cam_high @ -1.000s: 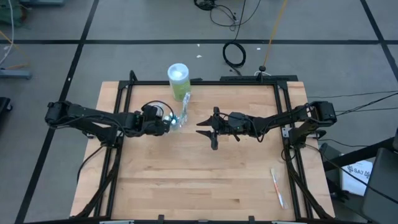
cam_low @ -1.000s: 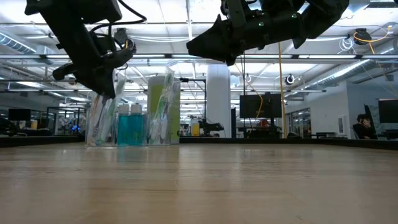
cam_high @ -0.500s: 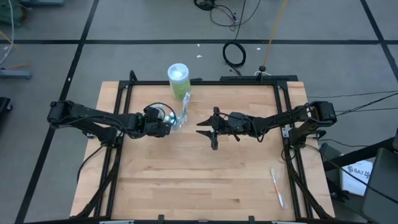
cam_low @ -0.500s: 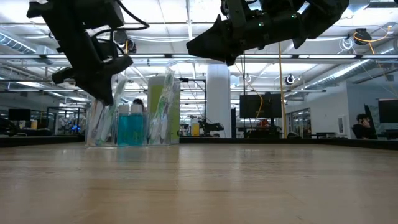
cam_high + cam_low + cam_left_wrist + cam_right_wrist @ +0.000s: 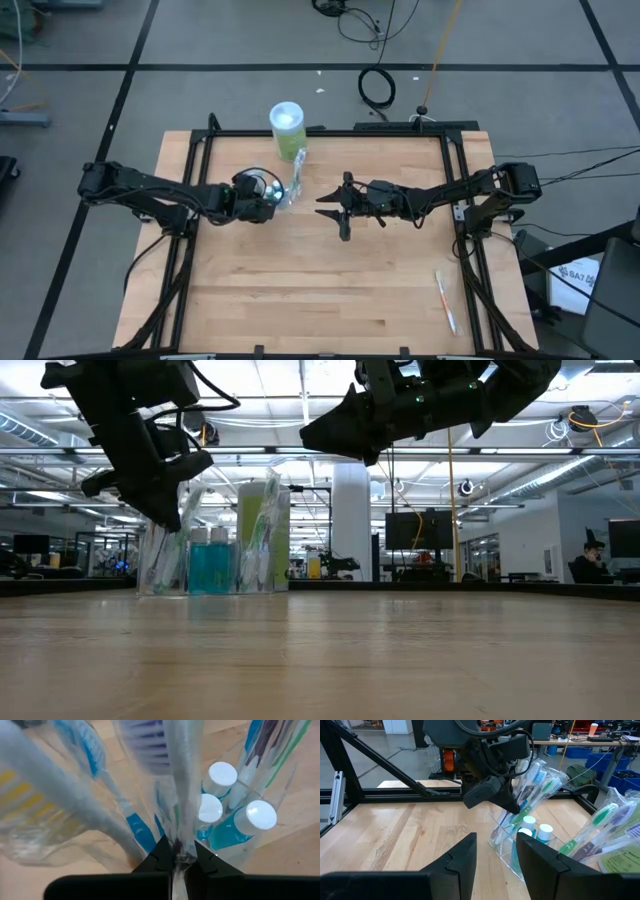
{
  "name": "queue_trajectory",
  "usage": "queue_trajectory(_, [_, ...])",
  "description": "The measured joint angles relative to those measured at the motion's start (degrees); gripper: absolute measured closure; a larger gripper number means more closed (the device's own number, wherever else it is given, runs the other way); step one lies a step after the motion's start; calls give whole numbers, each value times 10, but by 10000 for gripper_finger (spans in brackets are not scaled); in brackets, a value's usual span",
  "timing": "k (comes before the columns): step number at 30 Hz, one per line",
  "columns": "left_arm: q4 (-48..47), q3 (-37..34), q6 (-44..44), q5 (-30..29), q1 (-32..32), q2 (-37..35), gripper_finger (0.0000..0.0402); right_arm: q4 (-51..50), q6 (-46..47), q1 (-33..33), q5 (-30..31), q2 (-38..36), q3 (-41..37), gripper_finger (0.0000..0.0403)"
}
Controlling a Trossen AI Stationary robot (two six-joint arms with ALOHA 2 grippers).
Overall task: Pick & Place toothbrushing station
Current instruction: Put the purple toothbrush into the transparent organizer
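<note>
The toothbrushing station (image 5: 291, 188) is a clear holder on the far left part of the table. Wrapped toothbrushes (image 5: 536, 779) stand in it beside blue bottles with white caps (image 5: 222, 774). My left gripper (image 5: 180, 852) hangs at the holder's left side (image 5: 268, 196), slanting down, shut on one wrapped toothbrush. My right gripper (image 5: 326, 207) hangs open and level at mid-table, right of the holder, with nothing between its fingers (image 5: 465, 855). One more toothbrush (image 5: 447, 301) lies flat near the table's right front corner. My left gripper pinches one wrapped toothbrush (image 5: 181, 815) between its two fingers, on the clear wrapper at its upper end (image 5: 180, 846). The fingers slant down at it from the table's left. The brush runs away from the fingers, its far end down among the others in the holder.
A taller green canister (image 5: 287, 125) stands just beyond the holder at the table's far edge. A black frame rail (image 5: 320, 132) runs round the table. Bare wood lies across the middle and front (image 5: 320, 290).
My left gripper has shut on the wrapped toothbrush in the holder and has edged a little toward the holder. The toothbrush and the holder stand where they were.
</note>
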Motion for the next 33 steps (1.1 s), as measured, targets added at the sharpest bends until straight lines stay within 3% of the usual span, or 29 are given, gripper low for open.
queue_trajectory(7, [0, 0, -14, 14, -6, 0, 356, 0, 0, 0, 0, 0, 0, 273])
queue_trajectory(19, [1, 0, 15, 29, -5, 0, 371, -3, 0, 0, -1, 0, 0, 271])
queue_trajectory(33, [2, 0, 52, 47, -1, 0, 279, -39, 7, 16, 0, 0, 0, 207])
